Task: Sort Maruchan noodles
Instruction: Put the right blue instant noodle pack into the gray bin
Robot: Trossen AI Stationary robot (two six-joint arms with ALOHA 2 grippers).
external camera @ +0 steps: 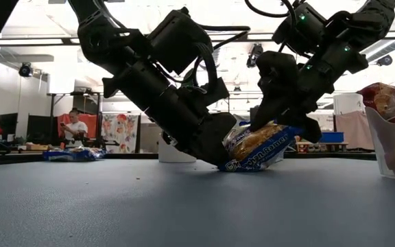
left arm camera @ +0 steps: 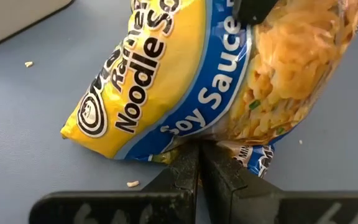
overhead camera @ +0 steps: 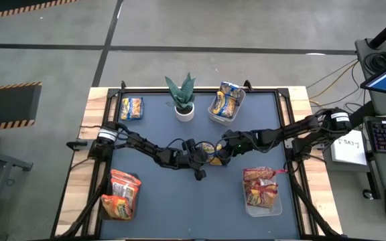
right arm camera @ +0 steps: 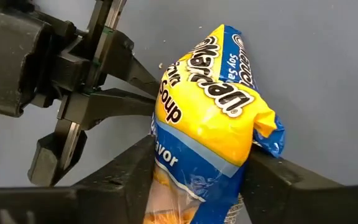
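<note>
A yellow-and-blue packet of Maruchan noodles stands tilted at the middle of the table, between both arms. My left gripper comes from the table's left and is shut on the packet's low edge. My right gripper comes from the right and above, with one finger on each side of the packet's raised part. In the low view the left gripper sits low at the table and the right gripper sits higher. My left gripper pinches the packet's lower edge between its two fingers, slanting down from the table's left. The packet rises away from the fingers, tilted, with its low end at the table top. My right gripper has the packet's upper half between its two fingers, one against each opposite side, slanting down from the table's right. The packet reaches far back between them. A fingertip shows on the packet's face in the left wrist view.
A potted plant and a clear bin of yellow-and-blue packets stand at the far edge, with a loose yellow packet at far left. A bin of orange packets stands near left, and one of red-and-white packets near right.
</note>
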